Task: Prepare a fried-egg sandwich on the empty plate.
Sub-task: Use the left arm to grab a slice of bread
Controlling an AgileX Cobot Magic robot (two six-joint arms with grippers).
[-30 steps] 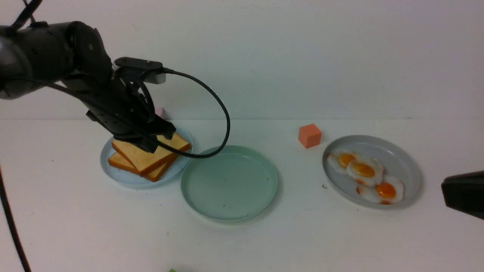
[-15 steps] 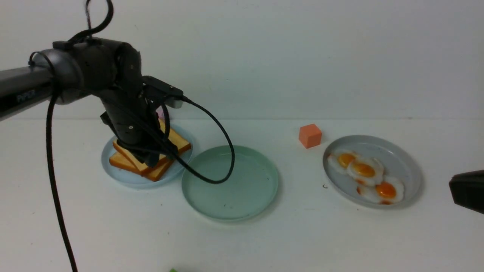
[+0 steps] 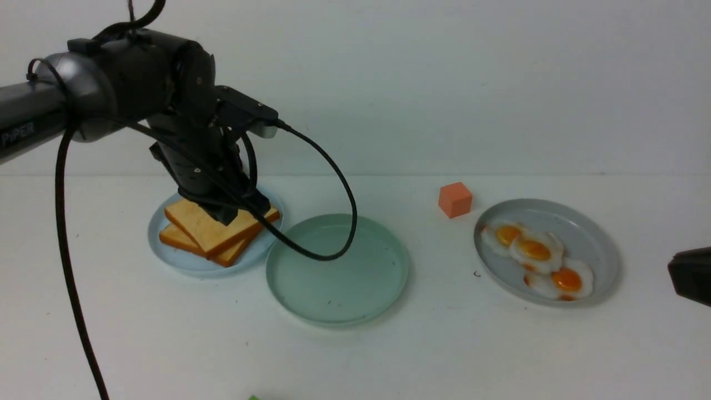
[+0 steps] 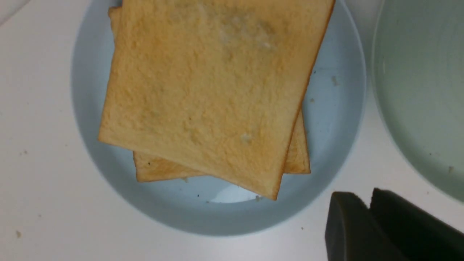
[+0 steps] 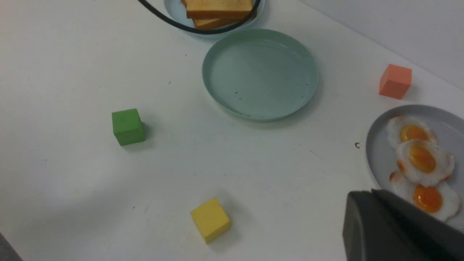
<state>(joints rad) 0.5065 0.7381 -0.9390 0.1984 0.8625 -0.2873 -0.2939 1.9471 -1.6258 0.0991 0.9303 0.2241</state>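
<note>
Two golden-brown toast slices (image 3: 214,225) lie stacked askew on the light blue plate (image 3: 183,264); the left wrist view shows the top slice (image 4: 214,90) close up. The mint-green plate (image 3: 336,269) sits bare beside it, to the right. Three fried eggs (image 3: 533,250) lie on the grey plate (image 3: 589,233). My left gripper (image 3: 239,208) hovers just above the toast stack's right side, shut and empty; its fingertips (image 4: 348,203) show past the blue plate's rim. My right gripper (image 5: 369,197) is shut and empty, near the grey plate at the right edge (image 3: 689,275).
An orange cube (image 3: 455,199) stands behind the grey plate's left side. A green cube (image 5: 127,127) and a yellow cube (image 5: 210,219) sit on the near part of the table. The left arm's black cable (image 3: 341,222) loops over the mint plate's far rim.
My left arm has turned its wrist; the gripper has stayed nearly in place over the toast. My right gripper has drawn back a little to the right.
</note>
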